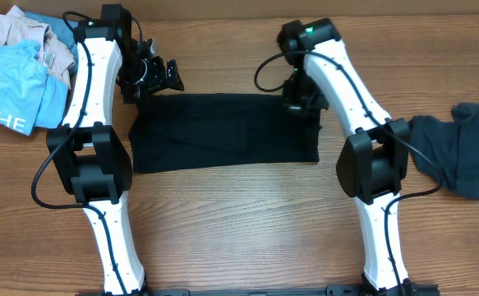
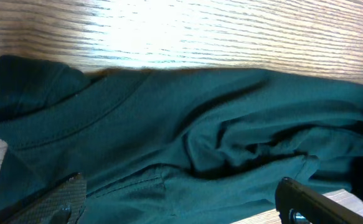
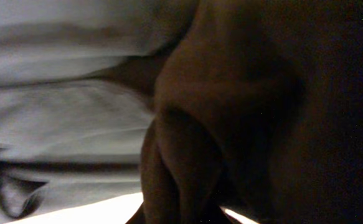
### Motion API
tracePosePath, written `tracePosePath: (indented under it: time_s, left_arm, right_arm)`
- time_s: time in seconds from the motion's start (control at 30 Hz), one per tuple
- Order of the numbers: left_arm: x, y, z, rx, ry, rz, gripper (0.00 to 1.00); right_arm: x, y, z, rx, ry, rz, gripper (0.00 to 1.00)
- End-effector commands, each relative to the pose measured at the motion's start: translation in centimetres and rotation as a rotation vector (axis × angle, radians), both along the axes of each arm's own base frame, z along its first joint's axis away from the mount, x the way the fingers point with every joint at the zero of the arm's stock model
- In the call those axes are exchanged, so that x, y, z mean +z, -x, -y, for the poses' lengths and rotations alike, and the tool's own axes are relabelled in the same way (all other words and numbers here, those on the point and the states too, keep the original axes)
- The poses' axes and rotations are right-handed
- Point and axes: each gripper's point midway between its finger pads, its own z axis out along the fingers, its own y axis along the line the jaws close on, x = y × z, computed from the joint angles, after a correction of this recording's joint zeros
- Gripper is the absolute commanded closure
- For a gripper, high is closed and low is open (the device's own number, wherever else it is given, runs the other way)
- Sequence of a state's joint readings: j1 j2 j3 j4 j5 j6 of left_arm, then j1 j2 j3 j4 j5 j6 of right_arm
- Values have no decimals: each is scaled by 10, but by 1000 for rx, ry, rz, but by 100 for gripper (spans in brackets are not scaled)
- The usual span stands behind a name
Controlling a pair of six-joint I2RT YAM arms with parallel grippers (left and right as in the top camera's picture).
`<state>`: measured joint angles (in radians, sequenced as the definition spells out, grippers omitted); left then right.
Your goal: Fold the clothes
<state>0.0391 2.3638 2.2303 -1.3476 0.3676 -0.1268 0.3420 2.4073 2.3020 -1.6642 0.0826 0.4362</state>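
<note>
A large black T-shirt [image 1: 223,131] lies folded into a wide rectangle in the middle of the table. My left gripper [image 1: 153,76] hovers at its top-left corner. In the left wrist view the gripper [image 2: 181,208] stands wide open, its fingers [image 2: 63,199] apart over the rumpled shirt [image 2: 187,137], holding nothing. At the shirt's top-right corner, my right gripper [image 1: 299,103] holds the fabric above the table. Its wrist view is filled with dark bunched cloth [image 3: 231,93] pinched close to the lens, and the fingers are hidden.
A dark slate-blue garment [image 1: 461,152] lies crumpled at the right edge. At the back left is a pile: a light-blue shirt with white letters [image 1: 13,90], a beige one [image 1: 13,33] and a teal one [image 1: 58,37]. Bare wood shows in front of the black shirt.
</note>
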Motion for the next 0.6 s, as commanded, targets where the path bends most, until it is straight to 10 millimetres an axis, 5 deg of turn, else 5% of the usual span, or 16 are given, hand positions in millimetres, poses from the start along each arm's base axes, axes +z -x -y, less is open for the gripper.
tracePosePath:
  time_s: [0.0, 0.03, 0.1, 0.23, 0.33, 0.4, 0.47, 0.57]
  left_arm:
    - [8, -1, 5, -26, 12, 18, 0]
    - [8, -1, 5, -26, 11, 17, 0]
    - [8, -1, 5, -26, 12, 17, 0]
    - [8, -1, 5, -33, 11, 20, 0]
    - [8, -1, 5, -40, 10, 23, 0]
    - [8, -1, 5, -42, 10, 24, 0]
    - [8, -1, 5, -43, 10, 25, 0]
    - [8, -1, 5, -42, 10, 24, 0]
  right_arm:
    - [21, 3, -38, 68, -55, 71, 84]
    - [21, 4, -42, 78, -57, 73, 80]
    - [20, 9, -55, 106, -66, 70, 50]
    - [25, 11, -58, 113, -71, 80, 46]
    - [59, 0, -40, 114, -93, 141, 45]
    - [77, -19, -16, 86, -122, 206, 25]
    - [74, -30, -16, 127, -283, 198, 28]
    - [47, -27, -27, 133, -461, 128, 57]
